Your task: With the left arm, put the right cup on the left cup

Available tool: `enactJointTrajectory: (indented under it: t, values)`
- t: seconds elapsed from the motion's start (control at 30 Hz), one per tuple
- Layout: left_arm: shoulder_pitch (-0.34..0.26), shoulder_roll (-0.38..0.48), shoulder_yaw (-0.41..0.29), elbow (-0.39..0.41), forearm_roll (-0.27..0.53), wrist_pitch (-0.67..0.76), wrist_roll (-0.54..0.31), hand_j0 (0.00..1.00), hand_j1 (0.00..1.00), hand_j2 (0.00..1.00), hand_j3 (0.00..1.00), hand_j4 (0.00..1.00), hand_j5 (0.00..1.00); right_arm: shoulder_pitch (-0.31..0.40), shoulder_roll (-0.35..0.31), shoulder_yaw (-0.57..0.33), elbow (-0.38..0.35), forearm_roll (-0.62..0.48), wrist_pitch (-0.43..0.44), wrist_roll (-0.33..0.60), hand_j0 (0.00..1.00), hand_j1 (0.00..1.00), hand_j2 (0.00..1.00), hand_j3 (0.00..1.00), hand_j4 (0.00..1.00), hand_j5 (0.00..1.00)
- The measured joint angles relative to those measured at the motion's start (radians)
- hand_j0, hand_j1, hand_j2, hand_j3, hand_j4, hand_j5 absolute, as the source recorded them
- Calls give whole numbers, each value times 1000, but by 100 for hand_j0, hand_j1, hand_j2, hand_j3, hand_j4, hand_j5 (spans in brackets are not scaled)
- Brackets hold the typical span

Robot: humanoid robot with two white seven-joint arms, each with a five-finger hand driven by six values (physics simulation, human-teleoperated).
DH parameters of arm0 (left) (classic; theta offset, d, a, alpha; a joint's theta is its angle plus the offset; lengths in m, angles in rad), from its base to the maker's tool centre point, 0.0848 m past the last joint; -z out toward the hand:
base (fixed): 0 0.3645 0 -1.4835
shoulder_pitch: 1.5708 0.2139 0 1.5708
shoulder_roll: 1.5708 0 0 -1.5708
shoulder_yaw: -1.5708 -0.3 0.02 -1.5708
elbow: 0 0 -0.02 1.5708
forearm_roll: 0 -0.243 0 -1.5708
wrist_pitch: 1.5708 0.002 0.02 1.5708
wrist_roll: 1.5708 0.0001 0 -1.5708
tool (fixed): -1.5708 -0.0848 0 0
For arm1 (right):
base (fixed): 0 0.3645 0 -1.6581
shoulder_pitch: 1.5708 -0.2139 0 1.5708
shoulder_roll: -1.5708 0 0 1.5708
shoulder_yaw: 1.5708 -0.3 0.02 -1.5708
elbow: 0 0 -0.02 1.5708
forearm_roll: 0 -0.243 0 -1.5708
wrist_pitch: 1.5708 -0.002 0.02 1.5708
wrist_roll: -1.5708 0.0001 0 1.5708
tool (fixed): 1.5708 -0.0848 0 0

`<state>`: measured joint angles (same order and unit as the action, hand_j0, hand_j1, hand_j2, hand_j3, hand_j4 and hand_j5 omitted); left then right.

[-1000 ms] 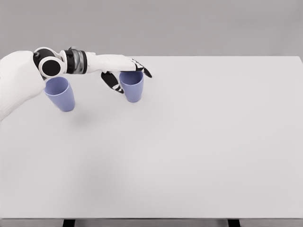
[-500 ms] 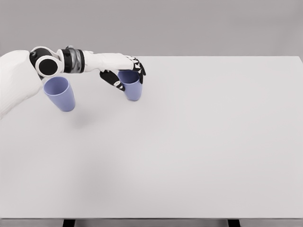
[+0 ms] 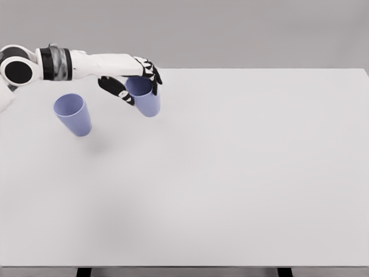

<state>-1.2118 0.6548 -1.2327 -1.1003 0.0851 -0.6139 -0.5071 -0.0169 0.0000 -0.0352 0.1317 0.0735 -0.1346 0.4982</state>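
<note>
2 cups [image 3: 73,115], 1 in left hand [image 3: 134,81].

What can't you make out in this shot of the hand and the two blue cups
- Head view: the rim of the right cup is covered by the left hand.
- Whether that cup is clear of the table: one view cannot settle it.
- The right arm is out of frame.
- The left cup has its far side turned away.
</note>
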Motion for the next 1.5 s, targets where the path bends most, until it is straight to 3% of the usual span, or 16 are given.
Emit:
enactJointTrajectory:
  t: [0.3, 0.57, 0.73, 0.97, 1.2, 1.5]
  values:
    - [-52, 203, -8, -173, 82, 0, 1, 52, 52, 52, 52, 52, 52, 0, 0, 0, 0, 0, 0, 0, 100, 100, 100, 100, 100, 100]
    - [-87, 313, -10, -236, 103, 0, 1, 52, 52, 52, 52, 52, 52, 0, 0, 0, 0, 0, 0, 0, 100, 100, 100, 100, 100, 100]
    - [-163, 351, -45, -237, 105, 1, 0, 53, 53, 53, 53, 53, 53, 0, 0, 0, 0, 0, 0, 0, 100, 100, 100, 100, 100, 100]
    - [-209, 381, -123, -219, 103, 0, -24, 53, 53, 53, 53, 53, 53, 0, 0, 0, 0, 0, 0, 0, 100, 100, 100, 100, 100, 100]
    - [-213, 398, -141, -214, 104, 0, -37, 53, 53, 53, 53, 53, 53, 0, 0, 0, 0, 0, 0, 0, 100, 100, 100, 100, 100, 100]
    - [-215, 399, -164, -147, 103, 0, -36, 54, 54, 54, 54, 54, 54, 0, 0, 0, 0, 0, 0, 0, 100, 100, 100, 100, 100, 100]
